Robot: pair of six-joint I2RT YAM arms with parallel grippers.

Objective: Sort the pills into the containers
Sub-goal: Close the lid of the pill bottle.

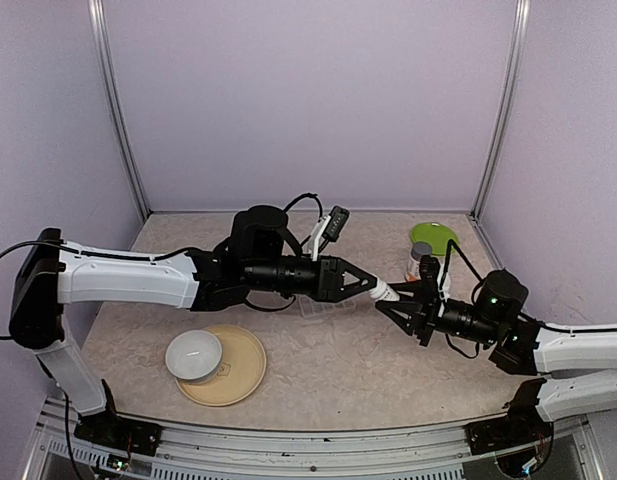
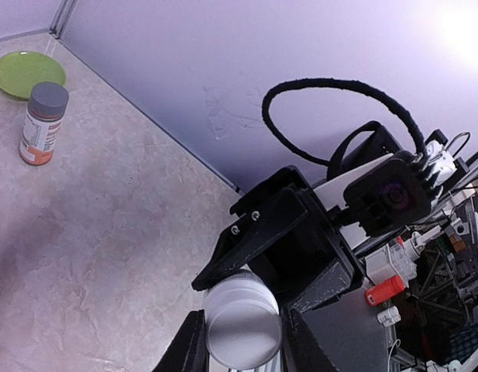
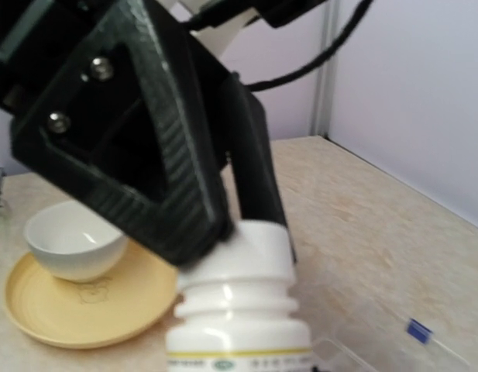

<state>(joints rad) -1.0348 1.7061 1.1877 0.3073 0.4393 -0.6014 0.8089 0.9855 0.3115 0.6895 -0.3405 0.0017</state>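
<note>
**A:** Since no pills can be made out anywhere, where are they judged to be?

**B:** They are presumed to be shut inside the white bottle point(image 3: 237, 306), which is held in the air between the two arms. It is above the worktop point(image 1: 338, 375) and near the clear pill box point(image 1: 322, 307).

**A:** How is the bottle gripped?

**B:** Its body is clamped in the right pincer point(image 1: 400, 300), which is closed tight on it. Its cap point(image 3: 258, 246) is pinched by the left pincer point(image 1: 371, 287), which is closed only as far as the cap allows.

**A:** Why are both ends held?

**B:** The body is probably braced so that the cap can be twisted off, which could hardly be done by one arm alone. A spot close to the box seems chosen so that little travel is needed before pouring.

**A:** And the rest?

**B:** The orange-labelled bottle point(image 1: 416, 262) is beside the green plate point(image 1: 434, 238), and the bowl point(image 1: 194, 355) is set well apart.
</note>
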